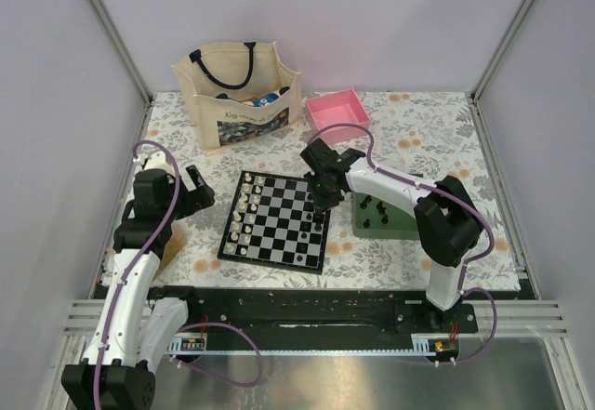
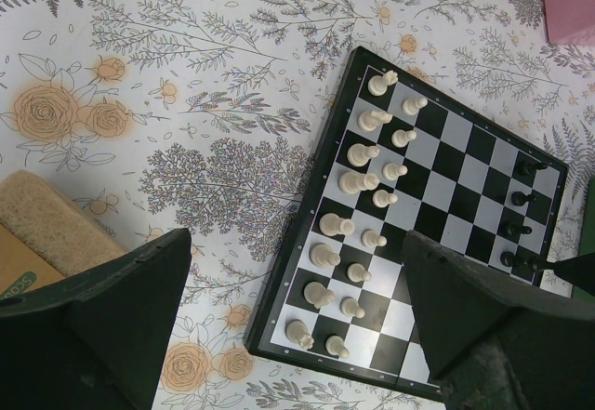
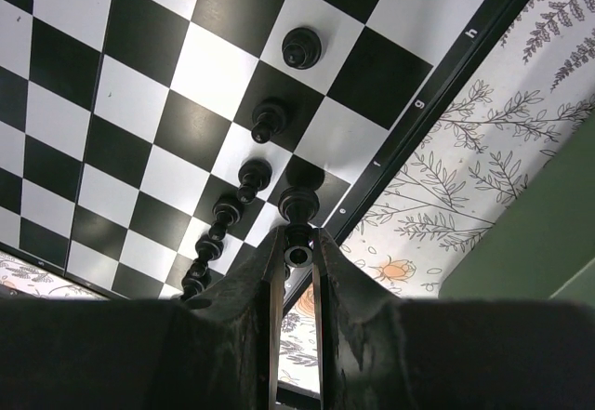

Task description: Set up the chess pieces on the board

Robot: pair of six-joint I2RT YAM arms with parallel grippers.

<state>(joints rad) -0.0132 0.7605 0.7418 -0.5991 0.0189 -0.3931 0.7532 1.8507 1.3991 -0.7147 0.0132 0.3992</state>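
Floral tabletop (image 1: 409,131); right hand (image 3: 297,243) pinches black piece (image 3: 298,205), apparently resting on board (image 3: 214,66).

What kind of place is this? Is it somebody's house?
Probably a robot test booth in a lab, not a house. The left arm and right arm are bolted to a metal rail, and plain walls on metal posts box in the table.

board (image 1: 284,222) centre open, cream chessmen (image 1: 245,213) (two rows) left, black chessmen (image 3: 268,117) right
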